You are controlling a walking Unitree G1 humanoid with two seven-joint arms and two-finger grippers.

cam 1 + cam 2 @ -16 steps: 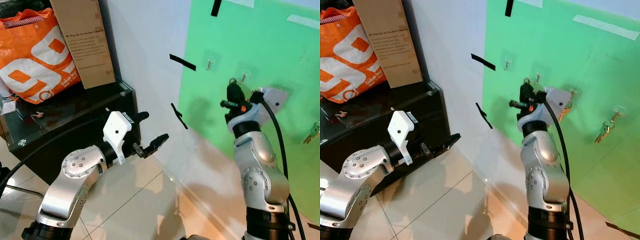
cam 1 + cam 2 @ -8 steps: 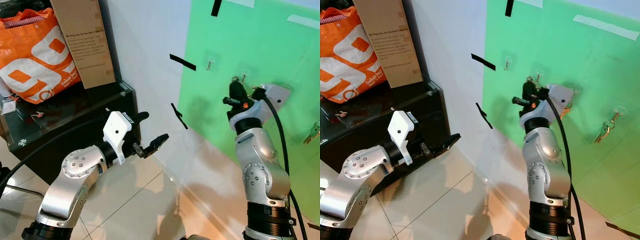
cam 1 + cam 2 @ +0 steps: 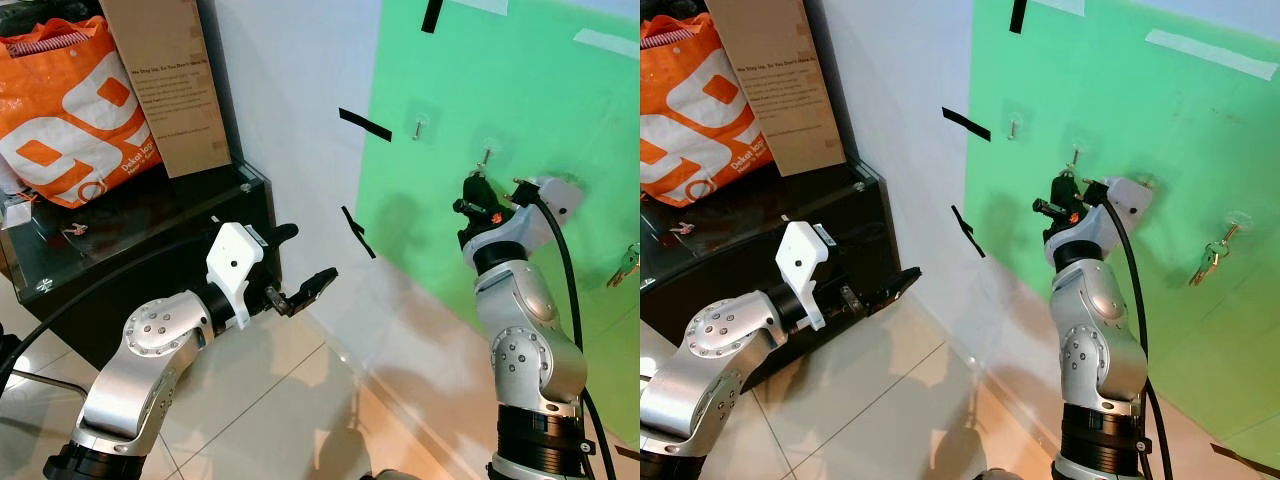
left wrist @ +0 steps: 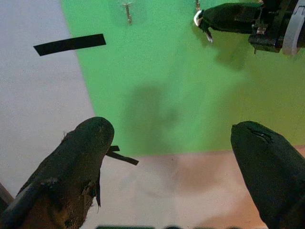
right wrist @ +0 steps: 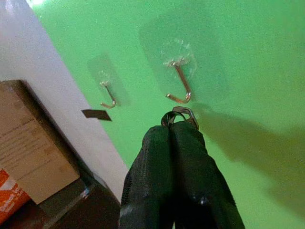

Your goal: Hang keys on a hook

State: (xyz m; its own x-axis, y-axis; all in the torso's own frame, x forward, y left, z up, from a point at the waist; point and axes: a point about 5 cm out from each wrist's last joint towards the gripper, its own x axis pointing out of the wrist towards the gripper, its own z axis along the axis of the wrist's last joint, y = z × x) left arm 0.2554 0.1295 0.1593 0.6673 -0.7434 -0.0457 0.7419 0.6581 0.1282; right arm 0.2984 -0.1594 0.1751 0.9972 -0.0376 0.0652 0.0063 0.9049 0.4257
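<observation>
This looks like an indoor room rigged for trials rather than plain living space. At 1 o'clock a green sheet [image 3: 500,90] is taped to a white wall [image 3: 290,90] and carries adhesive hooks [image 5: 178,86]. At 10 o'clock a dark glass-topped cabinet [image 3: 150,220] holds an orange shopping bag [image 3: 70,100] and a cardboard box [image 3: 165,70]. Glossy beige tiles [image 3: 270,400] cover the floor.

You can read very little here. At the upper left of the head views, the orange woven shopping bag [image 3: 70,110] carries large white block shapes and a slanted line of small white print along its lower right edge, too small to make out. Beside it, the tall brown cardboard box [image 3: 170,80] bears several lines of small dark print, also illegible.
</observation>
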